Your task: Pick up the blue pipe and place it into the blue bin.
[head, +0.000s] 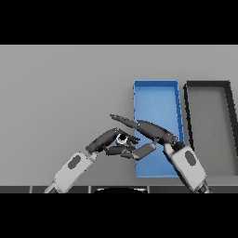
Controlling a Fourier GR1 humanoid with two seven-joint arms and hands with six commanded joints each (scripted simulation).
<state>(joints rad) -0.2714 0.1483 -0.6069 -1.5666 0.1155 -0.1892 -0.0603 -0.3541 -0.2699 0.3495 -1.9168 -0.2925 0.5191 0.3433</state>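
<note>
Blue pipe (122, 139): seen at lower centre, just left of the blue bin (156, 93), clasped in the curled left hand (109, 140). Right hand (151, 132): held released with straight fingers over the bin's lower left part, beside the pipe. Dark bin (209, 88): located at right, adjoining.

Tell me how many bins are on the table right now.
2. The blue bin sits right of centre, partly behind the right hand. The black bin stands just beside it, further right.
</note>
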